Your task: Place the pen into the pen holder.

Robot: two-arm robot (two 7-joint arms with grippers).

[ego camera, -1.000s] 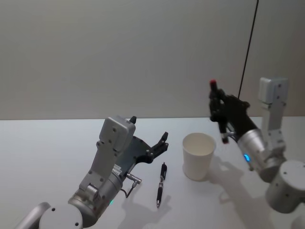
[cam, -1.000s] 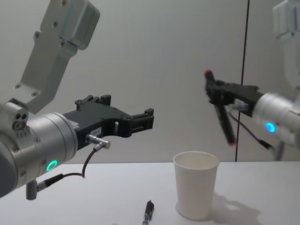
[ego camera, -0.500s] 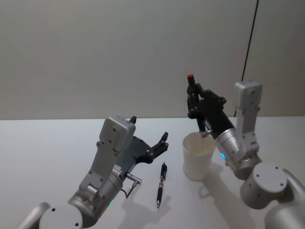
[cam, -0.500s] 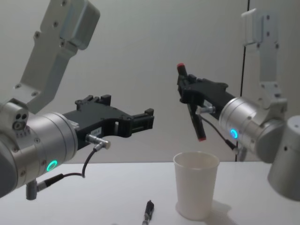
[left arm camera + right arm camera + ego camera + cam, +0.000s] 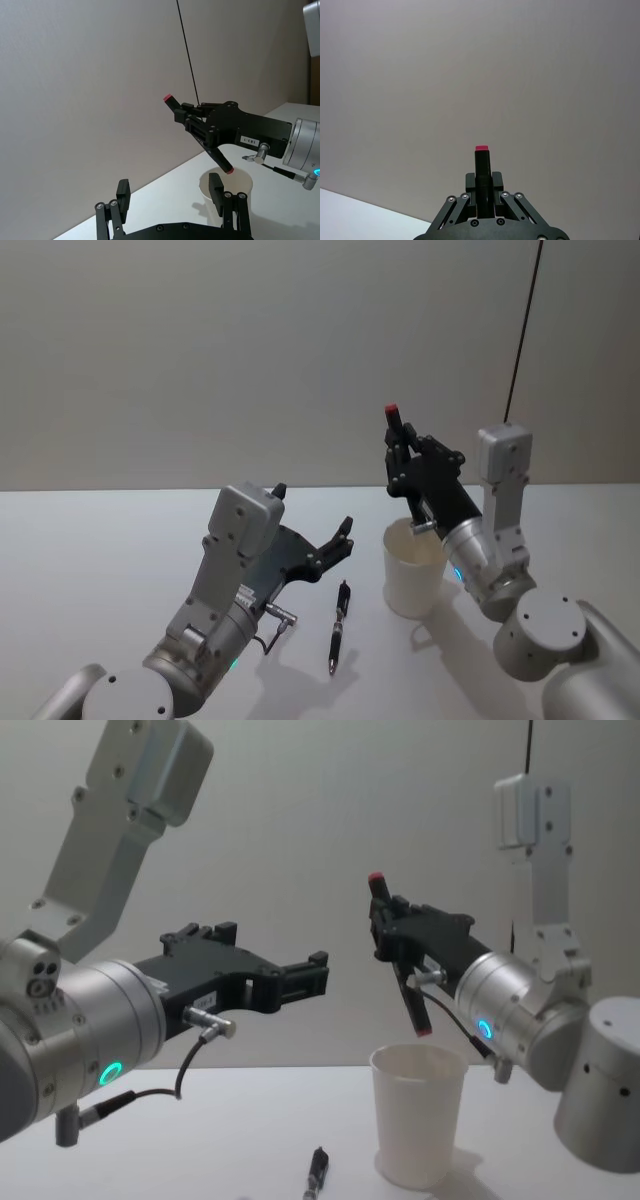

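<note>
My right gripper point(image 5: 404, 456) is shut on a black pen point(image 5: 400, 440) with red ends, held tilted. In the chest view the pen point(image 5: 408, 988) has its lower red tip just above the open mouth of the pen holder point(image 5: 418, 1125), a white paper cup. The cup point(image 5: 414, 568) stands upright on the table. The right wrist view shows the pen point(image 5: 481, 167) sticking up between the closed fingers point(image 5: 470, 182). A second black pen point(image 5: 339, 626) lies flat on the table left of the cup. My left gripper point(image 5: 338, 540) hovers open above and left of that pen.
The white table point(image 5: 100, 570) stretches wide to the left of my left arm. A plain wall rises behind it, with a thin black cable point(image 5: 522, 330) hanging at the right. My right arm's body point(image 5: 560, 660) stands close to the right of the cup.
My right gripper has carried the pen leftward from beside the cup to over its mouth and lowered it slightly. The left arm and the pen on the table have not moved.
</note>
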